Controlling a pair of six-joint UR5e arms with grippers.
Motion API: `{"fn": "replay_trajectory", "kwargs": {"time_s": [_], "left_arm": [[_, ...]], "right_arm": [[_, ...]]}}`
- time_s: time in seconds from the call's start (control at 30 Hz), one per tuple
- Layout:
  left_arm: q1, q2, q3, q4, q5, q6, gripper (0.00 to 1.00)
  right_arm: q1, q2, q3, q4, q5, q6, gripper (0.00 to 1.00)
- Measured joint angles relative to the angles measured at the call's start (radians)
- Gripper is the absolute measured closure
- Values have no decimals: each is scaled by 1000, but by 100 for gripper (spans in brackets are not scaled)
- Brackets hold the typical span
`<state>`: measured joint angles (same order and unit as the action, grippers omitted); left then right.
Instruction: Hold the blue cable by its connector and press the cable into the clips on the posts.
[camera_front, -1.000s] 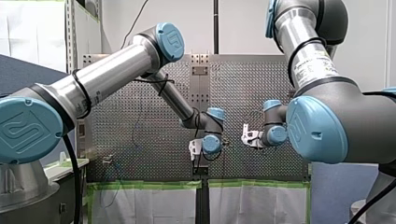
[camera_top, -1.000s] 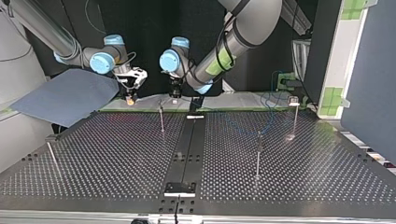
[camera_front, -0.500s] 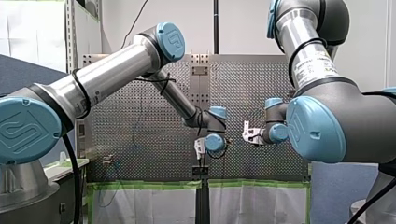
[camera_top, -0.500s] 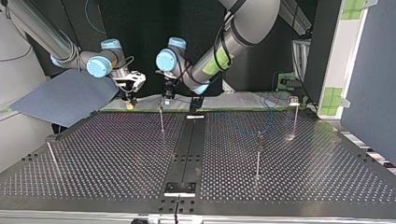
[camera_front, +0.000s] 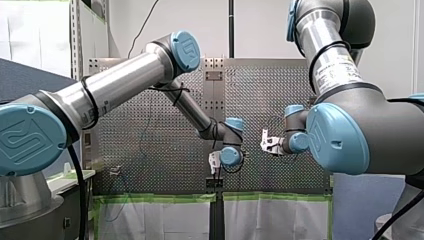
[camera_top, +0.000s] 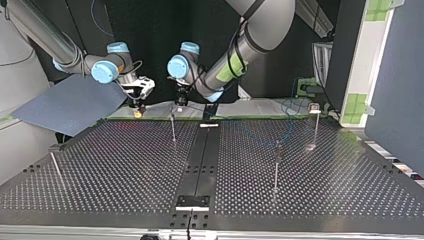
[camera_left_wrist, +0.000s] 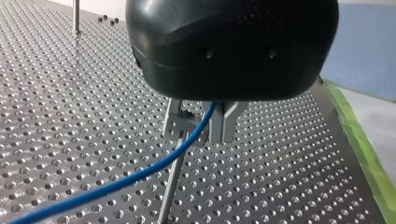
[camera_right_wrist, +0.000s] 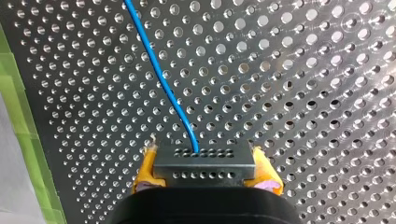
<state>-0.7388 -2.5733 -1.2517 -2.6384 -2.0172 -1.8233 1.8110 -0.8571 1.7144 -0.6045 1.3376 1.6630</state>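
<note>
In the right wrist view my right gripper (camera_right_wrist: 204, 173) is shut on the dark perforated connector (camera_right_wrist: 204, 161), its yellow pads (camera_right_wrist: 145, 169) on both sides. The blue cable (camera_right_wrist: 161, 74) runs from the connector out over the perforated plate. In the left wrist view my left gripper (camera_left_wrist: 201, 133) is shut on the blue cable (camera_left_wrist: 140, 175), which passes between its metal fingers (camera_left_wrist: 224, 123). Right under them stands a thin post (camera_left_wrist: 169, 189) with a clip on top. In the top view my left gripper (camera_top: 180, 100) hangs over that post (camera_top: 173, 127), with my right gripper (camera_top: 138, 106) beside it.
Further posts stand on the perforated table (camera_top: 125, 165): one at the top view's right middle (camera_top: 276, 162), one at the far right (camera_top: 315, 122), one at the left edge (camera_top: 55, 167). A blue cloth (camera_top: 70, 102) lies behind the table's left corner. Slack cable loops near the back right (camera_top: 290, 107).
Both grippers have shifted slightly toward the top view's left, and my left gripper has come closer over the post near the middle rail. Both grips stay as they were.
</note>
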Motion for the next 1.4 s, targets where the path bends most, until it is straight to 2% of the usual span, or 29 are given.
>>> {"fn": "replay_trajectory", "kwargs": {"time_s": [0.23,0.47,1.07,1.4], "left_arm": [[12,0,0,13,38,-2,98],[5,2,0,15,77,-6,98],[32,2,26,-6,87,-22,98],[46,1,28,3,86,-37,98]], "right_arm": [[0,2,-1,-2,-5,0,100],[-1,4,-8,-2,-14,0,100],[-3,9,-14,-3,-15,0,100],[-7,11,-16,-3,-15,-3,100]]}}
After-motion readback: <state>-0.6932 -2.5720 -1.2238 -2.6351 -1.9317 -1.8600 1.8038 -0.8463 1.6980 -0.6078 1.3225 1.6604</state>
